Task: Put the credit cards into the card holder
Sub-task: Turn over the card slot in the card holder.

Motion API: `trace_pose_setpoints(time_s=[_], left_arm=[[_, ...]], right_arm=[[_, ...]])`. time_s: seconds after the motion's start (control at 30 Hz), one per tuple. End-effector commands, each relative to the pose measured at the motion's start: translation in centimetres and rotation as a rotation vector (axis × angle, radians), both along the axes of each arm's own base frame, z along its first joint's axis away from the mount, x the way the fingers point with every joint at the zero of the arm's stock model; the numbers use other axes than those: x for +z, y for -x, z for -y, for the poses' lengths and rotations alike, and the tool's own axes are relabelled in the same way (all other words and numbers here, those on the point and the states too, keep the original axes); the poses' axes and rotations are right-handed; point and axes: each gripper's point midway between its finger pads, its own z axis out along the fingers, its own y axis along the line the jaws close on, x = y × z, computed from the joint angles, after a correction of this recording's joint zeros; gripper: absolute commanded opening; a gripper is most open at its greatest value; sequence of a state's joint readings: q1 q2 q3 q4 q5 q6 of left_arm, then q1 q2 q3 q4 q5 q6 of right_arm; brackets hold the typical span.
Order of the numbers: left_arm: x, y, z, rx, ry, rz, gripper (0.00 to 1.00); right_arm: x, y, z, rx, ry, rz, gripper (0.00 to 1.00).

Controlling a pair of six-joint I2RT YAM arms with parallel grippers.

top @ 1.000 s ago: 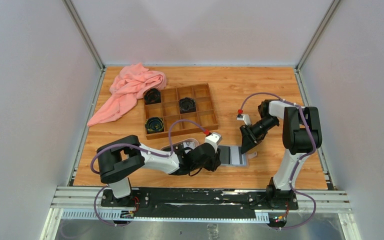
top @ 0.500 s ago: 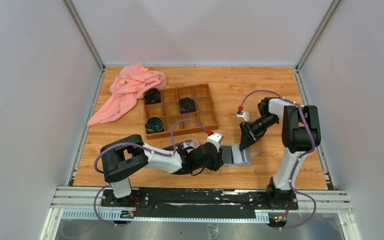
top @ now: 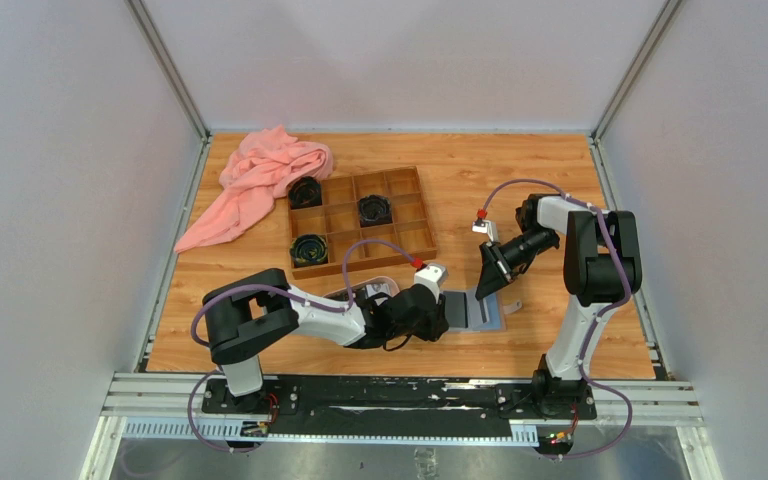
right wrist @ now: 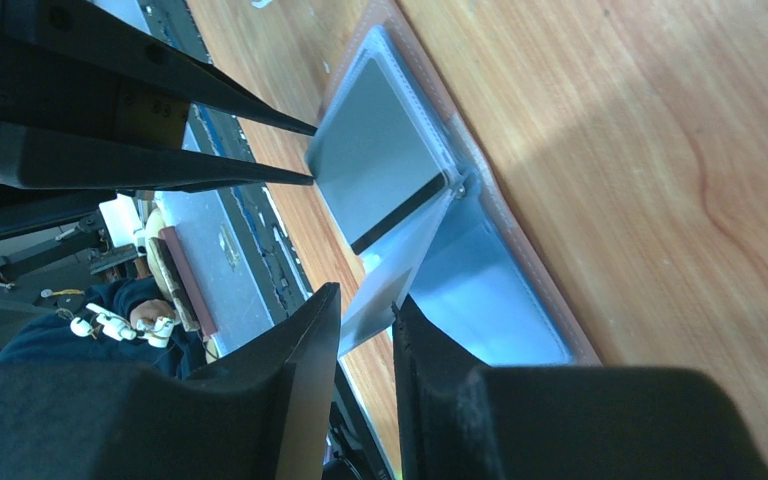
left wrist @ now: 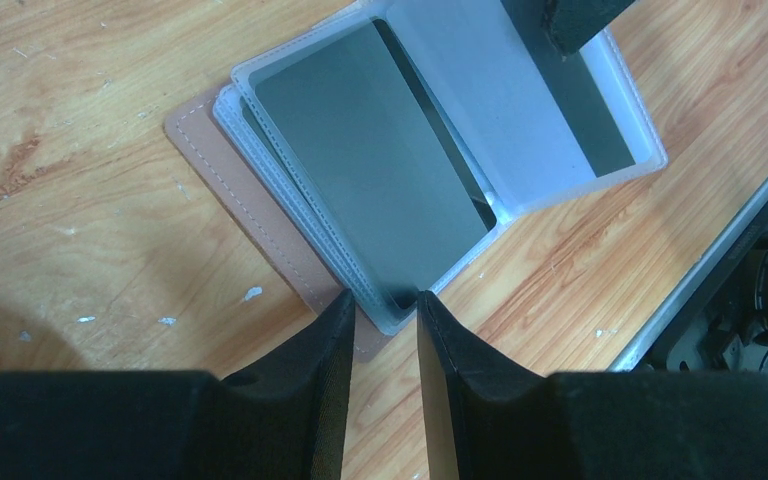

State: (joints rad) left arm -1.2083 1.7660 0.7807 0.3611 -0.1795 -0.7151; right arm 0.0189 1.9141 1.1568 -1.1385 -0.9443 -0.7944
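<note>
Now you see card holder point(left wrist: 260, 215) open on table point(top: 520, 180) near front edge, dark card point(left wrist: 380, 170) inside sleeve. Left gripper point(left wrist: 385, 335) pinches holder edge. Right gripper point(right wrist: 365, 330) grips clear sleeve point(right wrist: 385, 285), lifted.

White-and-black jointed arms, purple cables looped along them, red connectors, black tapered pincer fingers point(left wrist: 310, 400).

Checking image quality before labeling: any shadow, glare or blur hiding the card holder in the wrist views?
Left wrist: card holder sharp, no glare; left gripper fingers dark, soft. Right wrist: a broad shadow crosses the wood; right gripper blurred.
</note>
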Motion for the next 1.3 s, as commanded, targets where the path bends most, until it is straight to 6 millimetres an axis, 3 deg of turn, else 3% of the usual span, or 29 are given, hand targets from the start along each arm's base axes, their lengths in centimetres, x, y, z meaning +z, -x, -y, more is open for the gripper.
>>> trace_pose_setpoints(time_s=[0.0,0.23,0.37,0.57,0.8,1.0,1.27], left_arm=[[0.7,0.1,0.1,0.004,0.016,-0.007,0.32],[3.9,-0.1,-0.8,0.029,0.078,0.034,0.38],[5.6,0.2,-0.9,0.018,0.117,0.044,0.49],[6.9,1.3,1.6,-0.062,0.212,0.002,0.68],[5.9,1.3,4.9,-0.089,0.258,-0.061,0.79],[5.4,0.5,5.5,-0.066,0.259,-0.077,0.85],[5.1,-0.1,4.8,-0.025,0.262,-0.086,0.88]], right_arm=[[1.6,0.2,-0.5,-0.003,-0.079,-0.009,0.33],[0.3,0.1,0.0,-0.011,-0.018,-0.022,0.28],[0.5,0.0,-0.1,-0.015,-0.031,-0.015,0.28],[1.0,-0.1,-0.5,-0.017,-0.062,-0.003,0.3],[0.7,0.2,-0.9,-0.004,-0.063,-0.02,0.31],[0.8,0.4,-1.4,0.007,-0.072,-0.025,0.34],[1.3,0.8,-2.5,0.031,-0.114,-0.052,0.37]])
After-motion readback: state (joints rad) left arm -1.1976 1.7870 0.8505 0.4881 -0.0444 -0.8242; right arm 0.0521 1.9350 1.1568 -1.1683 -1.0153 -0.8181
